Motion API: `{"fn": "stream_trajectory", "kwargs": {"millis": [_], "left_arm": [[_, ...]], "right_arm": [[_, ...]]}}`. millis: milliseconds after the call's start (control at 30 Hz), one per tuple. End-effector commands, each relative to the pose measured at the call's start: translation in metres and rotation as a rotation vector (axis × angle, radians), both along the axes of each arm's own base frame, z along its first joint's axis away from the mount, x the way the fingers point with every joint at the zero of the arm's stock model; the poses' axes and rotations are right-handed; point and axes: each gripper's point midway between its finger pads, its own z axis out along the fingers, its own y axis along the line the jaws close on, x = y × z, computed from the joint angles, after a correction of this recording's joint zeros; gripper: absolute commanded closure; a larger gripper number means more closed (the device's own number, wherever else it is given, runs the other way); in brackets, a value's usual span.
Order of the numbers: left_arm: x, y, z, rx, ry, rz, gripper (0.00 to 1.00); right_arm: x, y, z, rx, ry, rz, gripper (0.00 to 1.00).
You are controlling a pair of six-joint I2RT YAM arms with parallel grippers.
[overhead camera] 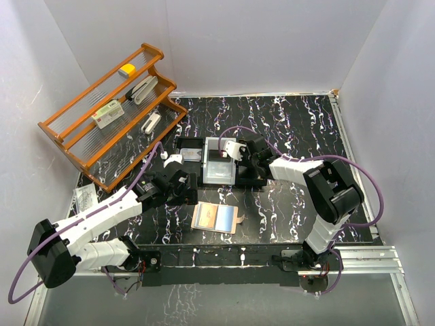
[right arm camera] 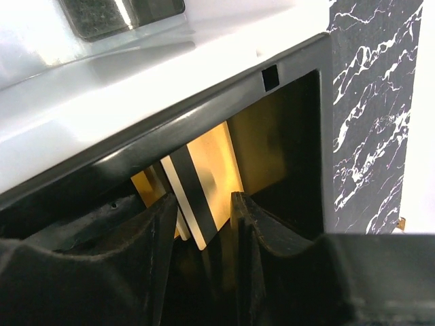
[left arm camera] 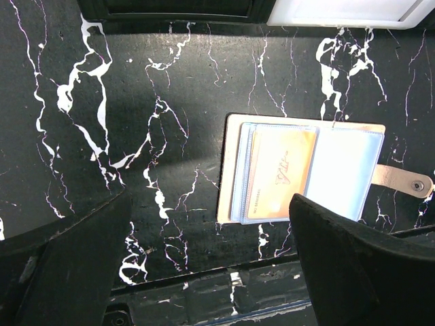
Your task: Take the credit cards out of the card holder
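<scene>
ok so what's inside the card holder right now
One orange-tan card shows in the clear sleeves of the open card holder. Whether more cards sit behind it is covered.

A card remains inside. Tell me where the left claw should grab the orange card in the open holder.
Probably take the orange card by its long edge facing the snap tab, coming from above at a slant: it lies flat in the card holder.

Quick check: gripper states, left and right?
Left gripper: open, holding nothing, above the table by the card holder.
Right gripper: jaws apart around a credit card in the tray; hold cannot be told.
</scene>
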Motion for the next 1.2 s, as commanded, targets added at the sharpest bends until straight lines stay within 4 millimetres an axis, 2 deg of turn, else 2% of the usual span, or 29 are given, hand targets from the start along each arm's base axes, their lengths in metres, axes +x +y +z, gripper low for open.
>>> {"fn": "stream_trajectory", "kwargs": {"millis": [0,200,300,500,767,833,967,1100,1167], "left_arm": [[-0.004,0.005,-0.003,0.014,0.013,0.0,0.01],[-0.004,0.006,-0.003,0.011,0.011,0.004,0.01],[-0.004,0.005,-0.003,0.008,0.013,0.003,0.01],[-0.005,0.001,-0.005,-0.004,0.024,-0.007,0.01],[-0.007,0.0,-0.006,-0.012,0.033,-0.008,0.01],[-0.007,0.0,-0.006,-0.014,0.032,-0.008,0.01],[-0.007,-0.003,-0.004,-0.028,0.031,-0.01,0.01],[-0.006,-0.005,-0.004,-0.033,0.033,-0.006,0.01],[-0.005,-0.005,-0.002,-0.034,0.028,-0.001,0.01]], "right_arm": [[0.017,0.005,0.02,0.029,-0.078,-0.011,0.64],[0.017,0.009,0.021,0.069,-0.067,-0.011,0.6],[0.015,0.012,0.028,0.104,-0.063,-0.004,0.53],[0.017,0.01,0.042,0.164,-0.086,-0.015,0.51],[0.017,0.017,0.061,0.261,-0.096,-0.011,0.5],[0.018,0.017,0.076,0.306,-0.123,-0.032,0.49],[0.017,0.022,0.128,0.49,-0.175,-0.103,0.47],[0.002,0.022,0.181,0.794,-0.181,-0.25,0.34],[-0.011,0.021,0.192,0.948,-0.139,-0.336,0.27]]}}
